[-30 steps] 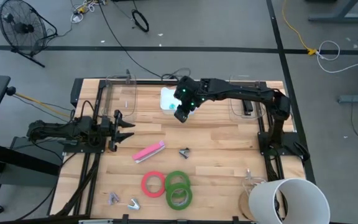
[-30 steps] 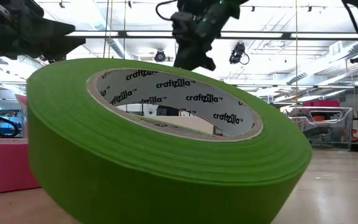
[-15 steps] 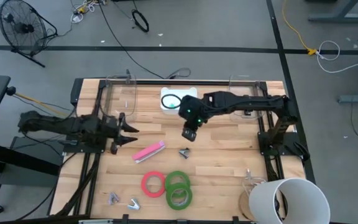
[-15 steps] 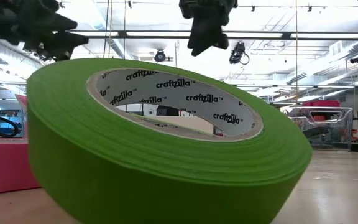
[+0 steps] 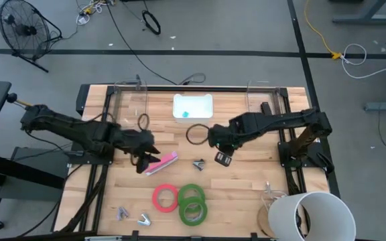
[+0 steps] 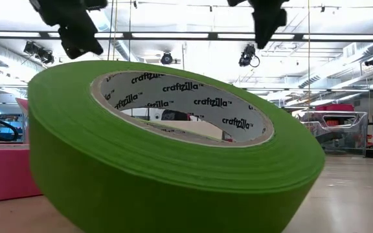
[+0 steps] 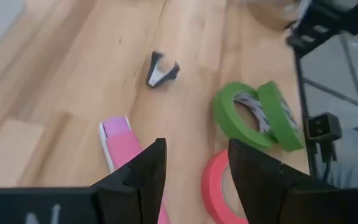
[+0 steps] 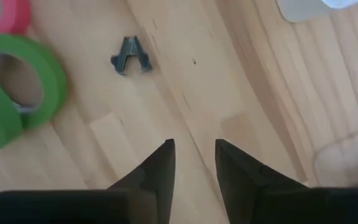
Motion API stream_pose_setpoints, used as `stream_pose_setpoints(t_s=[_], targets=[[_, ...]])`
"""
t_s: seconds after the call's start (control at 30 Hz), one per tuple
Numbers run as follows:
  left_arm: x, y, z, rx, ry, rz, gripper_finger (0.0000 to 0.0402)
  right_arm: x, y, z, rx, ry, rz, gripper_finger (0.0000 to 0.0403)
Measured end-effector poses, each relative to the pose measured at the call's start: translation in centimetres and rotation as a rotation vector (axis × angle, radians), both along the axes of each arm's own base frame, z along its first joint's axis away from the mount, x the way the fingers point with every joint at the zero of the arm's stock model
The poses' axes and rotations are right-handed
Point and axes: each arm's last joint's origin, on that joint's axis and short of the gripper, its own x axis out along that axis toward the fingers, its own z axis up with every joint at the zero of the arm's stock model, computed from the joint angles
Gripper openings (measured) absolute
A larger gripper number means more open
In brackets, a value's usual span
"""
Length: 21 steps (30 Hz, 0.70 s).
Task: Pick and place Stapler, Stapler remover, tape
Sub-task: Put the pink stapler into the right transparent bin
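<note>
Your left gripper (image 5: 146,158) spread over the pink stapler (image 5: 162,163) mid-frame, right gripper (image 5: 222,158) (empty) parted beside the staple remover (image 5: 198,164).

Count of items on the table: three rolls of tape, one red roll (image 5: 165,197) and two green rolls (image 5: 192,195) (image 5: 193,211) lying overlapped. One pink stapler (image 5: 161,163). One dark staple remover (image 5: 198,164) near the middle. Two small metal pieces (image 5: 122,213) (image 5: 144,218) at the near edge, possibly further removers; too small to confirm. Two dark rings (image 5: 196,134), one by each gripper. One white tray (image 5: 193,106). One white bucket (image 5: 310,215). Two robot arms, each with one gripper: left gripper (image 5: 146,159), right gripper (image 5: 222,158).
</note>
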Motion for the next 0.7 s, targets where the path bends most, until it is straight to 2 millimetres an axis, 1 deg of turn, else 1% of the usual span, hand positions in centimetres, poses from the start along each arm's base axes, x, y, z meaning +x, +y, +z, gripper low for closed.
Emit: stream_pose_setpoints(t_s=[0.13, 0.3, 0.4, 0.5, 0.7], targets=[[1.3, -0.7, -1.5, -0.024, 0.177, 0.034, 0.0177, -0.8, 1.9, 0.2, -0.029, 0.016, 0.014, 0.0116], [2.1, -1.1, -3.9, -0.087, 0.375, 0.057, 0.0177, -1.7, 4.3, 0.3, -0.037, 0.016, 0.035, 0.0116], [2.4, -1.4, -4.6, -0.12, 0.425, 0.036, 0.0177, -2.0, 5.5, 0.3, -0.048, 0.007, 0.044, 0.0116], [2.5, -1.5, -4.9, -0.152, 0.454, 0.039, 0.0177, -2.3, 6.4, 0.3, -0.065, -0.009, 0.037, 0.0116], [1.9, -1.2, -5.3, -0.108, 0.52, 0.085, 0.0177, -2.8, 7.6, 0.3, -0.058, -0.024, 0.011, 0.0116]])
